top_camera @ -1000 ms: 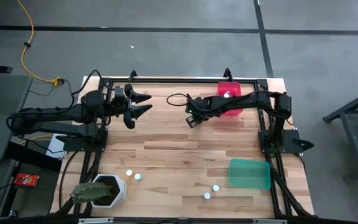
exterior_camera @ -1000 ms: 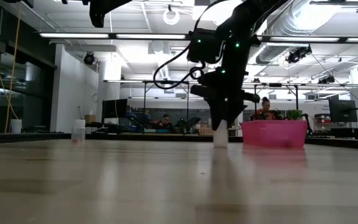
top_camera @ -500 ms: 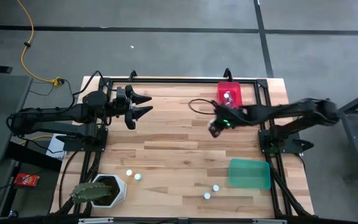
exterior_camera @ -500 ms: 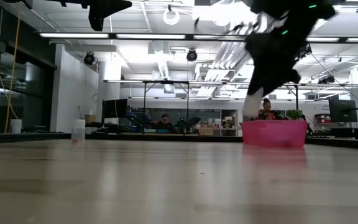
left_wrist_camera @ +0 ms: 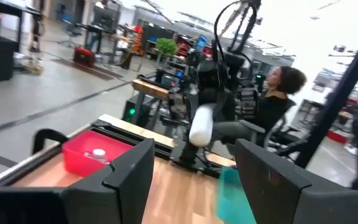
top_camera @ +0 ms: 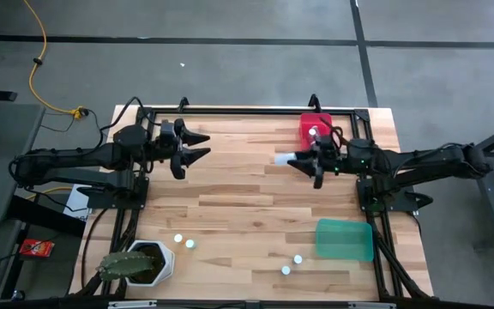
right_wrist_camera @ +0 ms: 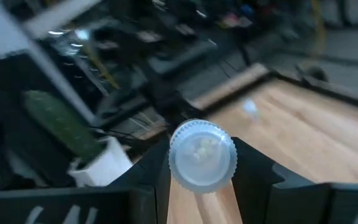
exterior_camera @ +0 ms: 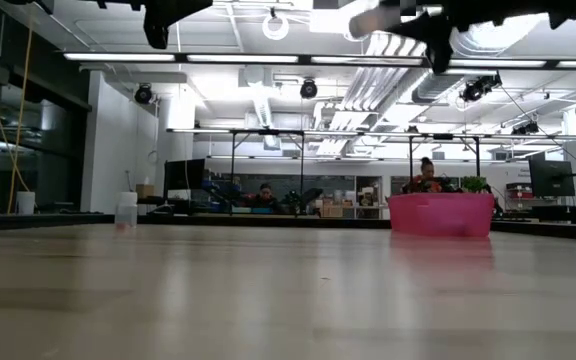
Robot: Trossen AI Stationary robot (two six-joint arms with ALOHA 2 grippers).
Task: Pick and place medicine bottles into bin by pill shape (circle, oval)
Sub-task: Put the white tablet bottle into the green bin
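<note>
My right gripper (top_camera: 302, 160) hangs high over the table's far right part, level, shut on a pale medicine bottle (top_camera: 283, 159) that sticks out toward the table's left. Another bottle (top_camera: 313, 131) lies in the red bin (top_camera: 322, 121) just beyond it. Several small white-capped bottles stand near the front edge, two at the left (top_camera: 177, 239) and two at the right (top_camera: 298, 258). My left gripper (top_camera: 197, 146) waits open and level above the far left, with nothing between its fingers. My right gripper pinches the bottle between its two fingers (right_wrist_camera: 253, 177), one on each side of the round ribbed end (right_wrist_camera: 202, 155) that faces the wrist. The fingers come level from the table's right, along the bottle. The bottle lies level, lifted clear of the table.
A green bin (top_camera: 344, 239) sits at the front right. A white pot with a cactus (top_camera: 148, 262) stands at the front left corner. A black frame (top_camera: 230, 110) runs around the table. Bare wood lies between the arms.
My right gripper has risen from the table's far middle and drawn back toward the right edge, tipping from pointing down to level. The bottle, which stood upright on the wood, is lifted clear and now lies level.
</note>
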